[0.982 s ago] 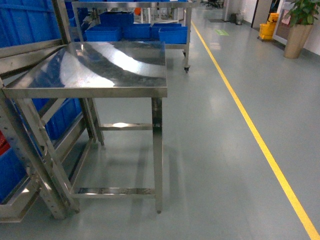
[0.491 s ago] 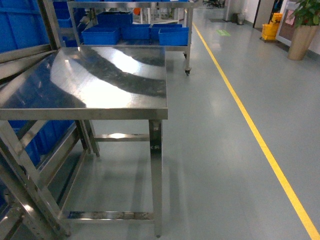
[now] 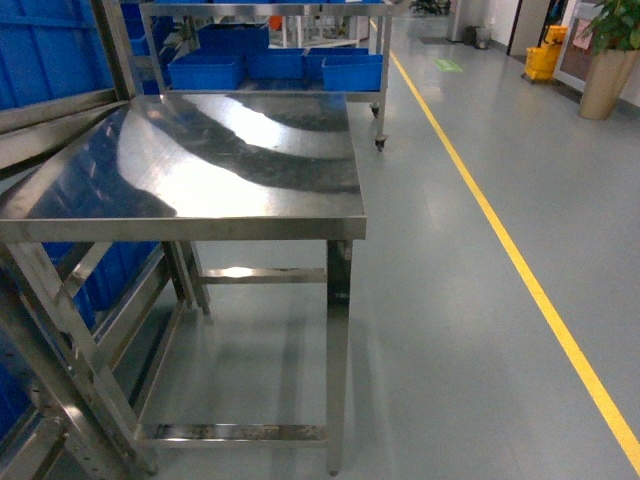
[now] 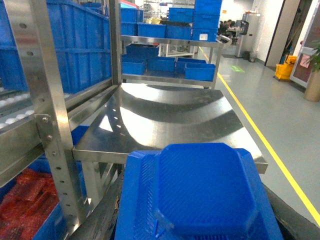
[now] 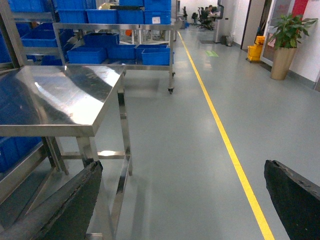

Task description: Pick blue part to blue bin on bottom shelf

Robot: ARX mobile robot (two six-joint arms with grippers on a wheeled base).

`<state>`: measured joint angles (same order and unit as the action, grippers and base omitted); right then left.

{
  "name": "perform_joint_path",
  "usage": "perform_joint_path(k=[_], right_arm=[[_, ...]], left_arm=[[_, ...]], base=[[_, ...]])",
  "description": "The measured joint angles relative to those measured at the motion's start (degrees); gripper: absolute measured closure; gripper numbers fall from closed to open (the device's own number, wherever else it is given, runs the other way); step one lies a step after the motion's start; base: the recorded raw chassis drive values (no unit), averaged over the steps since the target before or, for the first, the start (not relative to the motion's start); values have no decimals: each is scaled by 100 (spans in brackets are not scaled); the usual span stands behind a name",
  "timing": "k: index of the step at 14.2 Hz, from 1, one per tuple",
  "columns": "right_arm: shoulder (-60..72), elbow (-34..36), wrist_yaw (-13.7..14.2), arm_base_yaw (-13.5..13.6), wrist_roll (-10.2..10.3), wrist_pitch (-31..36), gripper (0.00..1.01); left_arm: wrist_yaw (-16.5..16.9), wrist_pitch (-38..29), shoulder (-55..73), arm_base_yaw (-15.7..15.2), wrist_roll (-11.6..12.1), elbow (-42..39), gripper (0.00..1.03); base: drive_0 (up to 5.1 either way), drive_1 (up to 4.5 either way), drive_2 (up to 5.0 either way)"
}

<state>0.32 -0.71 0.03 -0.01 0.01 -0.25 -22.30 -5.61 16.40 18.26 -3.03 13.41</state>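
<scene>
Blue part point(image 4: 205, 192) fills the lower centre of the left wrist view, broad face up, long axis running away from the camera toward the table point(image 4: 170, 120). Left gripper hidden beneath it; its grasp cannot be told. Right gripper point(image 5: 182, 200) released, fingers point(image 5: 65, 205) wide apart at the bottom corners. Open floor point(image 3: 470, 300) lies right of the table edge, bounded by a yellow line point(image 3: 520, 270).
</scene>
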Motion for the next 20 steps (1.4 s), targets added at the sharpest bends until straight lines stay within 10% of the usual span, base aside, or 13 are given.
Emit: perform_joint_path(k=[20], right_arm=[[0,-2,0,0,2,-7,3]], left_arm=[[-15,-4,-9,-4,0,0,59]], base=[[-496,245,245]])
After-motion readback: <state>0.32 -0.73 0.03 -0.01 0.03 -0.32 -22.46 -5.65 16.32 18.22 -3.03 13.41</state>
